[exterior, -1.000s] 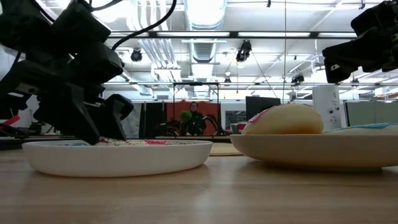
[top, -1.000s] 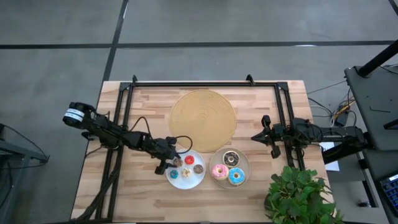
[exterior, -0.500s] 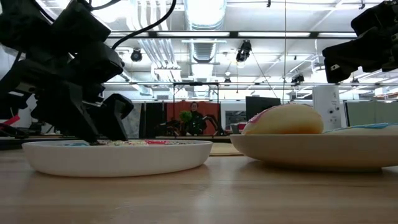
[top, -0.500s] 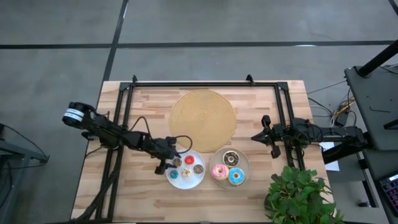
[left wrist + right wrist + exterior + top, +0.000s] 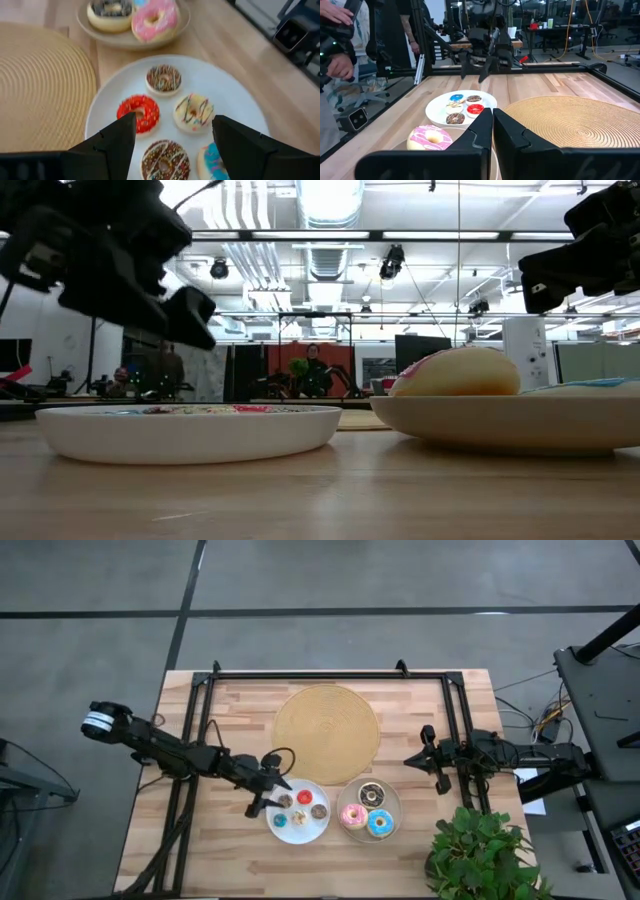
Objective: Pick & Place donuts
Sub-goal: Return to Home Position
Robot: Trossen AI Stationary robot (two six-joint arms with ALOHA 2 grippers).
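a: left gripper has lifted and pulled back off the white plate since the earlier frame. in the low view it now hangs above the rim, before it was down at plate level. right arm hasn't budged.

b: jaws?

a: left is part open with nothing between the fingers. we read that as released and retreating toward home. right gripper is parked well beyond both plates from the left one, fingers pressed together, empty.

b: where are the donuts?

a: all plated, and we'd say sorted by size. we count five small ones on the white plate, just under and ahead of the left gripper: red donut, cream donut, sprinkled brown donut, drizzled chocolate donut, blue donut. second plate sits just past that, holding the pink donut, dark chocolate donut and light blue donut.

b: how do they look?

a: glossy toy rings with painted icing, sprinkles and drizzle lines. small ones lie flat in a loose cluster. pink and dark chocolate touch. woven mat lies off to the gripper's side.
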